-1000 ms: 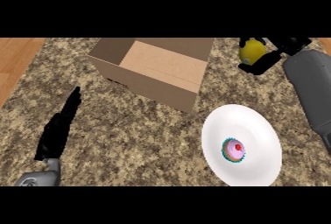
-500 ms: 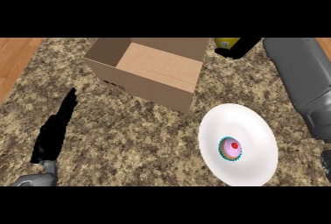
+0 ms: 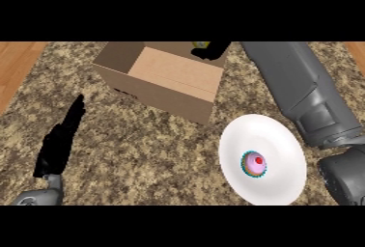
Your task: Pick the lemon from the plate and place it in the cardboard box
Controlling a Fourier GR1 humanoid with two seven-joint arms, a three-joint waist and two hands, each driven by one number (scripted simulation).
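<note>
My right hand (image 3: 212, 49) is at the top of the head view, over the far rim of the open cardboard box (image 3: 164, 79). Its fingers curl round the yellow lemon (image 3: 200, 44), of which only a sliver shows at the upper edge. The white plate (image 3: 264, 159) lies at the lower right with a pink and teal cupcake in its middle and nothing else on it. My left hand (image 3: 61, 140) rests open at the lower left, fingers straight and pointing away from me, well apart from the box.
The counter top (image 3: 149, 154) is brown speckled stone. A strip of wooden floor (image 3: 18, 62) shows at the upper left. My right forearm (image 3: 299, 91) runs along the right side, beside the plate.
My right hand has carried the lemon leftward from right of the box to above its far rim. The view has shifted a little. My left hand has stayed put.
</note>
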